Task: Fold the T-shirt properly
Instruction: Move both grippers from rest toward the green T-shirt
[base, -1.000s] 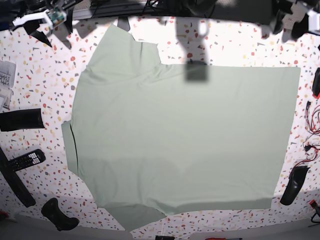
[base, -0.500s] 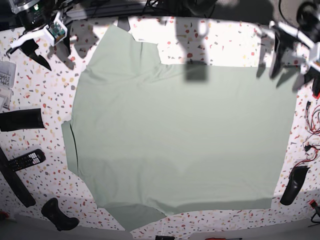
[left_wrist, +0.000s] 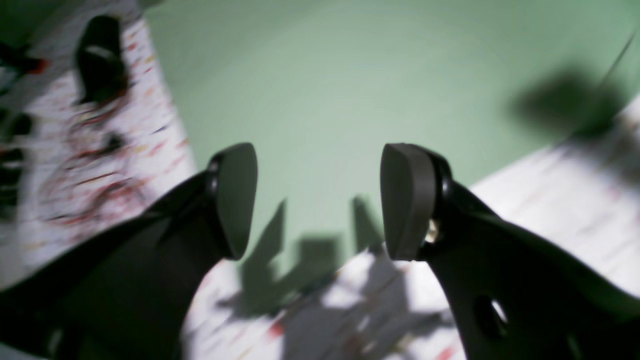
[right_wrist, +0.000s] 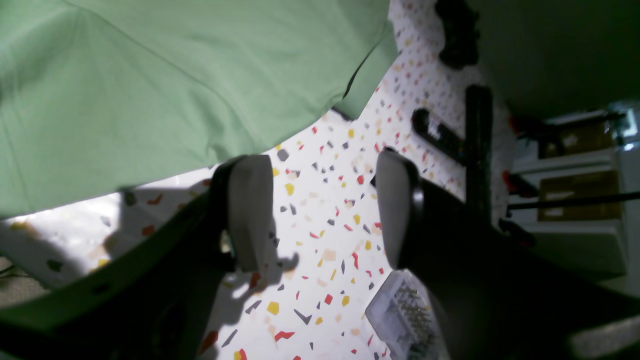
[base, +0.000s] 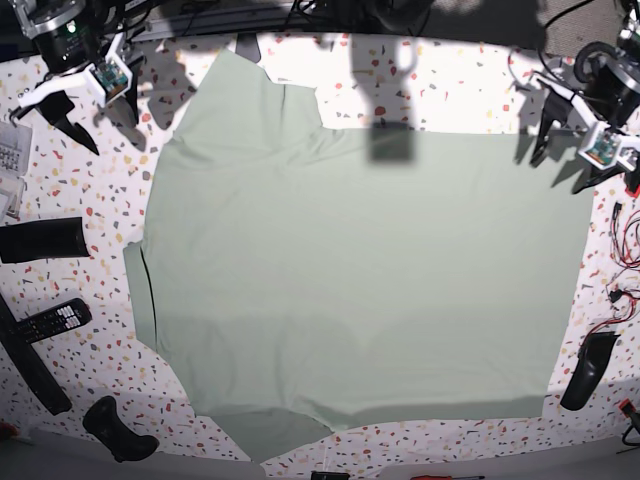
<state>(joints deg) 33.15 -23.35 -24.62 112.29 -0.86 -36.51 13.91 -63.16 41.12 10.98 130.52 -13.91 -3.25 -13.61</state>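
The T-shirt (base: 360, 280) lies spread flat on the table (base: 460, 85), ready for folding. Both grippers, left (base: 568, 142) and right (base: 82, 98), hover open and empty, the left above a far corner of it, the right above bare table beside it, seemingly poised to grasp

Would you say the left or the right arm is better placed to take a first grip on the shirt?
Probably left: left gripper, open, hangs over the T-shirt corner; right gripper is over bare table.

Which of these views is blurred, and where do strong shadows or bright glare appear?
Left wrist view: motion blur smears the terrazzo table; the open left end effector casts dark shadows on the T-shirt. Right wrist view: sharper, with the open right end effector shadowing the table. Base view: glare washes out the far table edge.
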